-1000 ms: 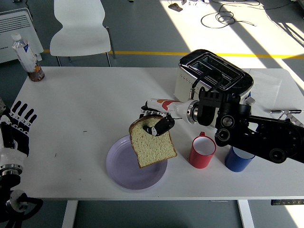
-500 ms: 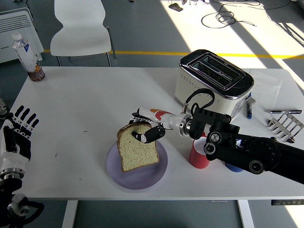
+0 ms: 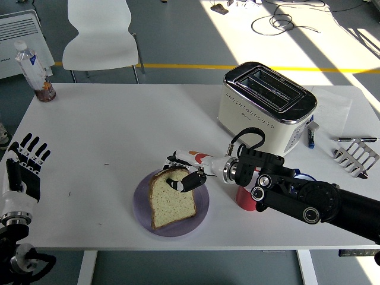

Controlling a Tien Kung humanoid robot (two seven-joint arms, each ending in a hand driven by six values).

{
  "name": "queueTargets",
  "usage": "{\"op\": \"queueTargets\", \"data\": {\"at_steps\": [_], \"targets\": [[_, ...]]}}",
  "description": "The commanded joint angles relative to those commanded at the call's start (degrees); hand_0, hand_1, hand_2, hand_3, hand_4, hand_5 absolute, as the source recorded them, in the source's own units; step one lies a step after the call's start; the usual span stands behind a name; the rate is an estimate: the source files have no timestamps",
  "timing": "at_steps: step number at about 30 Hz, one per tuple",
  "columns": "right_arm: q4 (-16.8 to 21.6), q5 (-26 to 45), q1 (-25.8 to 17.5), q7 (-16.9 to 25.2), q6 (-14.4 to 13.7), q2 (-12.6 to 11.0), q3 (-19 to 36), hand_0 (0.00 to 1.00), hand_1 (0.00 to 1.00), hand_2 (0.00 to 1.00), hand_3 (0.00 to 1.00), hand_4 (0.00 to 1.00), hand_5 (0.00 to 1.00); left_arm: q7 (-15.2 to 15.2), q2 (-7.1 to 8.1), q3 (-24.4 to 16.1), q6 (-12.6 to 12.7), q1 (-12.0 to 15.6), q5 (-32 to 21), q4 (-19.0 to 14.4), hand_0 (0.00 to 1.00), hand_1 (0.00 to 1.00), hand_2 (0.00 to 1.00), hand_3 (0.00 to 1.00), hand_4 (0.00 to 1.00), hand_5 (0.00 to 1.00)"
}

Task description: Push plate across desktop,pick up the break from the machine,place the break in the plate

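Near the front edge of the white surface [image 3: 107,130] sits a pale purple plate [image 3: 142,208], and in it lies the slice of bread [image 3: 169,202], tan crust around a light speckled crumb, its rounded top pointing away from the robot and slightly propped up at that end. The right hand [image 3: 185,173] reaches in from the right on a black arm, its fingers [image 3: 190,180] clenched on the top edge of the bread, pinching the crust just over the far rim of the plate. At the left edge of the surface the left hand [image 3: 25,163] rests with its fingers spread and holding nothing. Just right of the plate, a red cup [image 3: 245,199] stands mostly hidden under the right forearm; whether anything is in it cannot be told. Farther back on the right is the toaster [image 3: 267,107], cream with a dark shiny top, both slots showing no bread. Beside it lie a small dark marker [image 3: 312,135] and a metal rack [image 3: 356,155]. At the far left corner stands a plastic bottle [image 3: 29,62], and beyond the surface a white chair [image 3: 98,35]
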Motion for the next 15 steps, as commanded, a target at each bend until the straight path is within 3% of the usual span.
{"op": "queueTargets", "data": {"at_steps": [5, 6, 11, 12, 15], "targets": [[-2.1, -2.3, -0.2, 1.5, -0.7, 0.9, -0.3, 0.580, 0.625, 0.639, 0.733, 0.533, 0.121, -0.1, -0.12, -0.4, 0.0, 0.0, 0.1, -0.2, 0.807, 0.827, 0.889, 0.864, 0.515, 0.998], [-2.3, -2.8, -0.1, 1.5, -0.3, 1.0, -0.4, 0.698, 0.719, 0.783, 0.850, 0.669, 0.190, -0.1, -0.19, -0.7, 0.0, -0.1, 0.1, -0.2, 0.807, 0.827, 0.889, 0.864, 0.515, 0.998], [-3.0, -5.1, 0.0, 1.3, 1.7, 1.5, -0.6, 0.698, 0.719, 0.783, 0.850, 0.669, 0.190, -0.3, -0.58, -1.5, 0.1, -0.5, 0.0, -0.2, 0.807, 0.827, 0.889, 0.864, 0.515, 0.998], [-3.1, -5.6, -0.1, 1.4, 1.5, 1.5, -0.7, 0.845, 0.867, 0.986, 0.997, 0.738, 0.195, -0.3, -0.60, -1.5, 0.0, -0.5, 0.1, -0.2, 0.806, 0.826, 0.889, 0.863, 0.512, 0.998], [-3.3, -6.7, -0.4, 2.6, -2.1, 1.7, 0.0, 0.845, 0.867, 0.986, 0.997, 0.738, 0.195, -0.3, -0.73, -1.7, 0.0, -0.6, 0.1, -0.2, 0.806, 0.826, 0.889, 0.863, 0.512, 0.998]]}}
